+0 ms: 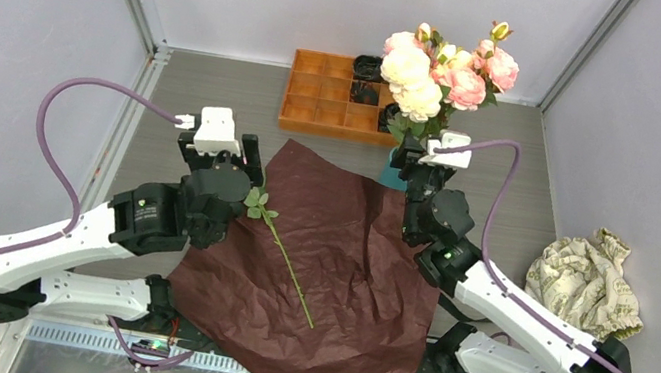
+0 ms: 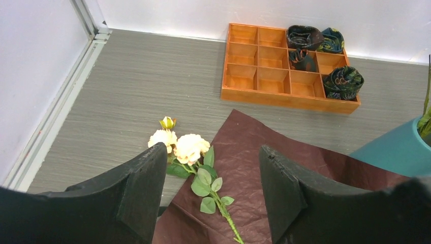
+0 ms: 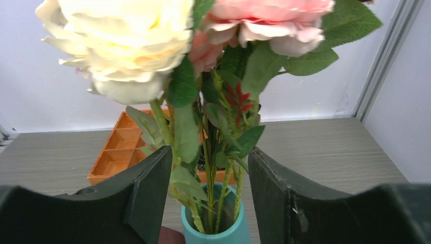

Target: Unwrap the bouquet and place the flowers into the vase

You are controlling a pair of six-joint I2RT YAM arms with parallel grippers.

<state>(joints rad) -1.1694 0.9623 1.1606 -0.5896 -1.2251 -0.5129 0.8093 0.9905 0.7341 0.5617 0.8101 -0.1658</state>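
Paper (image 1: 331,278) crinkled, matt; vase (image 3: 218,231) smooth matt, plastic or ceramic unclear; tray (image 2: 284,97) wood-look, satin; table (image 2: 142,86) fine-grained matt; arm shells (image 1: 63,243) glossy white plastic; flowers (image 1: 447,69) matt, fabric-like petals

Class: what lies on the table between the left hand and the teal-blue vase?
Top view: crinkled dark red wrapping paper spreads between the left hand and the matte teal-blue cylinder vase, one loose green leafy rose stem lying on it.
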